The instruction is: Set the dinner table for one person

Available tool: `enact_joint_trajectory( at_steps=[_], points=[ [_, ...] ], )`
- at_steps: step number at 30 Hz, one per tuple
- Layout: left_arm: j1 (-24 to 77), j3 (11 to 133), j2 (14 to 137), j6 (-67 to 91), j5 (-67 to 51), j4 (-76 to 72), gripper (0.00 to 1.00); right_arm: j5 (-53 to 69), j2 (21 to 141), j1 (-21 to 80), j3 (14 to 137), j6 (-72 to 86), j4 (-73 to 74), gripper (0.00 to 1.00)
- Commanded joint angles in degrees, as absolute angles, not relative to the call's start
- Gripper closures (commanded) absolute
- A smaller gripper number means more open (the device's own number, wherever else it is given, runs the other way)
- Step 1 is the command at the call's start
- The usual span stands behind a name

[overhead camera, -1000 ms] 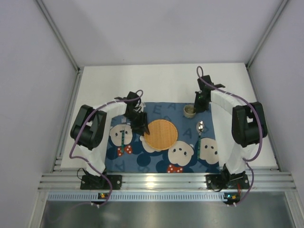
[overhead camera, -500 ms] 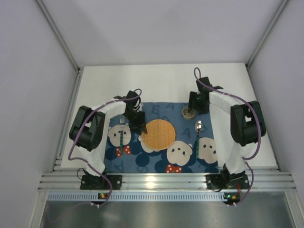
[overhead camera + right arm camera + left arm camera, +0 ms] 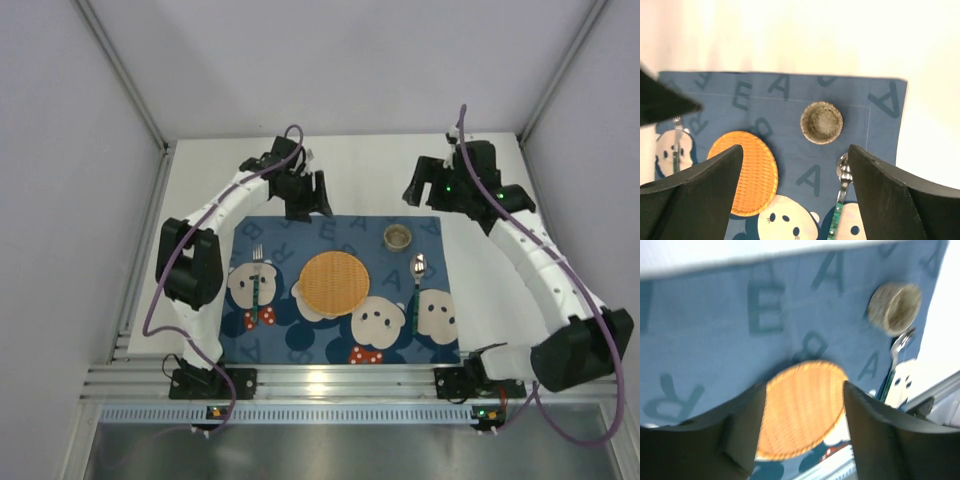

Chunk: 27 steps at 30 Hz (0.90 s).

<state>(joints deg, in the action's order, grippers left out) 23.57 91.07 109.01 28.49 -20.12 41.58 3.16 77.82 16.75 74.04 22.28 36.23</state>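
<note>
Handling: worktop (image 3: 370,170) looks rigid, heavy, fixed, prob. smooth; no spot to grip. It lies under & all round placemat (image 3: 330,235).
Placemat, near part: fork (image 3: 257,282) left, woven plate (image 3: 336,283) centre, spoon (image 3: 419,280) right.
Placemat, far-right corner: small cup (image 3: 399,236).
Beyond placemat's far edge: left tool (image 3: 804,390) & right tool (image 3: 796,150), both spread wide, empty.

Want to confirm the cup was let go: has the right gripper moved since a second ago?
Yes. The right gripper has pulled away from the cup, past the far edge of the placemat.
</note>
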Motion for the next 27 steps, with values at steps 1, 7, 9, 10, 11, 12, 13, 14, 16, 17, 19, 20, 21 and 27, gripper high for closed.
enact_joint_trajectory(
  at_steps=[1, 7, 9, 10, 11, 12, 13, 14, 16, 17, 19, 20, 21, 27],
  points=[
    [24.08, 99.39, 112.23, 27.16, -16.8, 41.74, 0.3, 4.04, 70.15, 17.31, 72.88, 17.94, 34.98, 0.13],
    [23.91, 104.77, 112.5, 22.51, 1.43, 40.44, 0.25, 6.77, 62.85, 17.31, 69.7, 14.06, 35.33, 0.03],
    [23.91, 103.63, 111.19, 21.36, 7.7, 38.42, 0.25, 5.63, 60.92, 17.31, 68.39, 14.15, 35.07, 0.0],
    [23.91, 102.84, 110.66, 20.49, 10.69, 37.71, 0.26, 5.1, 60.21, 17.31, 67.68, 14.67, 34.72, 0.0],
    [23.82, 100.22, 108.91, 19.87, 17.77, 34.92, 0.25, 4.66, 59.6, 17.4, 66.72, 15.46, 32.89, 0.0],
    [23.64, 98.28, 107.85, 18.99, 20.54, 32.98, 0.25, 4.31, 58.81, 17.32, 64.62, 15.82, 31.83, 0.0],
    [23.21, 92.95, 106.71, 16.2, 25.35, 30.35, 0.25, 3.52, 58.62, 17.31, 63.9, 15.82, 30.95, 0.0],
    [22.94, 90.12, 104.09, 15.22, 27.4, 23.88, 0.25, 2.82, 58.62, 17.4, 63.29, 16.08, 29.46, 0.0],
    [22.5, 83.7, 101.09, 11.8, 32.23, 16.3, 0.26, 1.68, 59.59, 17.4, 62.75, 15.91, 28.22, 0.0],
    [21.98, 76.62, 97.33, 10.47, 37.04, 12.08, 0.26, 1.58, 60.11, 17.32, 63.01, 15.65, 27.26, 0.0],
    [20.75, 68.42, 93.1, 6.45, 39.98, -4.33, 0.26, 2.37, 62.04, 17.31, 64.59, 15.21, 26.9, 0.0],
    [20.05, 59.42, 88.73, 5.2, 40.08, -9.96, 0.26, 2.98, 62.75, 17.4, 65.03, 15.12, 26.2, 0.0],
    [18.91, 55.06, 86.59, 4.23, 36.16, -20.81, 0.26, 3.77, 63.97, 17.32, 65.47, 15.2, 25.84, 0.0],
    [6.08, 44.03, 80.33, 13.79, 28.57, -20.58, 0.22, 2.98, 67.32, 17.31, 65.57, 19.33, 25.66, 0.0]
  ],
)
